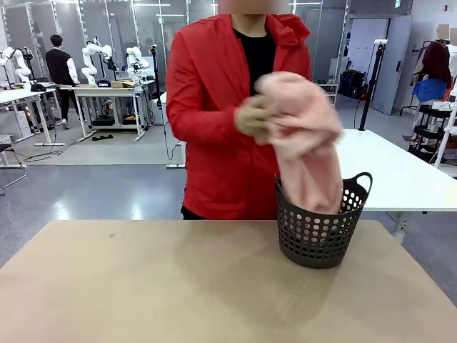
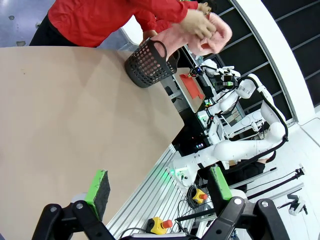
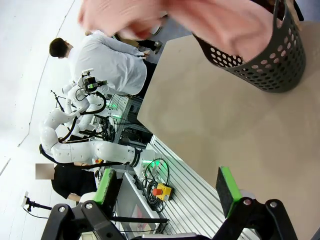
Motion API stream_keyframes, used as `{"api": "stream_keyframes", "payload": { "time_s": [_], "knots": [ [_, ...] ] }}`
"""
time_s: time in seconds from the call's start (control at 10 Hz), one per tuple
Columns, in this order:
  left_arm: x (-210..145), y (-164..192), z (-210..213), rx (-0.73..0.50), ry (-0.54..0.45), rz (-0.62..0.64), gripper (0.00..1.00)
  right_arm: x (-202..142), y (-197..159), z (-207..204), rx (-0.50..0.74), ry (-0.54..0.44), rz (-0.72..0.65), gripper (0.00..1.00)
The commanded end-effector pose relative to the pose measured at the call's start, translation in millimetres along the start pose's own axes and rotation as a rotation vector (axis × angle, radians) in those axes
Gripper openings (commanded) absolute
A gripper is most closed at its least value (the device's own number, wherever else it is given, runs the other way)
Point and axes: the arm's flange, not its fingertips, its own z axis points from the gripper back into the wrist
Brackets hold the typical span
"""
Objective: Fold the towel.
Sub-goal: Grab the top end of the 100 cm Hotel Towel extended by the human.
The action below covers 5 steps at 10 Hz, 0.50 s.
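Towel (image 1: pixel 303 136) is bunched in the person's hand (image 1: pixel 253 118), its tail hanging into the basket (image 1: pixel 321 239).
It looks soft, light and floppy, so I'd pinch the edge corners. Left gripper (image 2: pixel 159 185) and right gripper (image 3: pixel 166 184) are both spread wide, empty.

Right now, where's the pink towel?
In the front view the towel is right of centre, bunched in the person's hand, its lower end hanging inside the black basket near the far edge of the table.

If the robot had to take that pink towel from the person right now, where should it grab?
Probably the hanging stretch of the towel between the person's hand and the basket, pinched from the robot's side: it hangs free there, while the top is bunched.
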Motion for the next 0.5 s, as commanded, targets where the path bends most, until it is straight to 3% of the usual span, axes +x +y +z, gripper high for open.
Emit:
{"api": "stream_keyframes", "payload": {
  "time_s": [0.0, 0.4],
  "knots": [
    [0.2, 0.2, 1.0, -0.019, -0.007, -0.010, 1.00, 0.3, -0.9, 1.3, 0.010, -0.005, 0.020, 1.00],
    [0.2, 0.2, 1.0, -0.019, -0.007, -0.010, 1.00, 0.3, -0.9, 1.3, 0.010, -0.005, 0.020, 1.00]
  ]
}}
